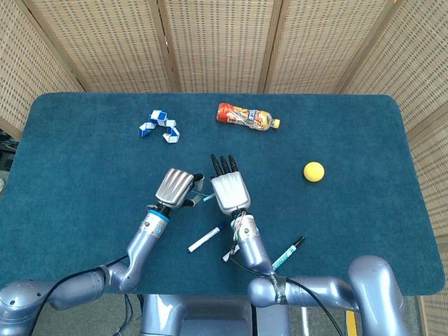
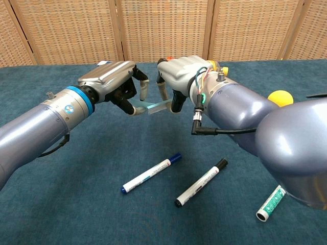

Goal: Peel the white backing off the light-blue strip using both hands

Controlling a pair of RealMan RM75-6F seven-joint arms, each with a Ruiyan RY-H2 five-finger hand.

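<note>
Above the blue surface [image 2: 76,204], the right hand [image 2: 176,74] pinches one end of the light-blue strip [image 2: 157,107] while the left hand [image 2: 116,84] pinches the other end.

We see the strip [image 2: 156,107] held above the table [image 1: 84,161] between our left robot hand [image 2: 115,84] and right robot hand [image 2: 179,76]; three markers [image 2: 151,173] lie nearer us.

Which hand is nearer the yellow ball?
Right. The right hand sits left of the yellow ball; the left hand lies farther left, beyond the right one.
</note>
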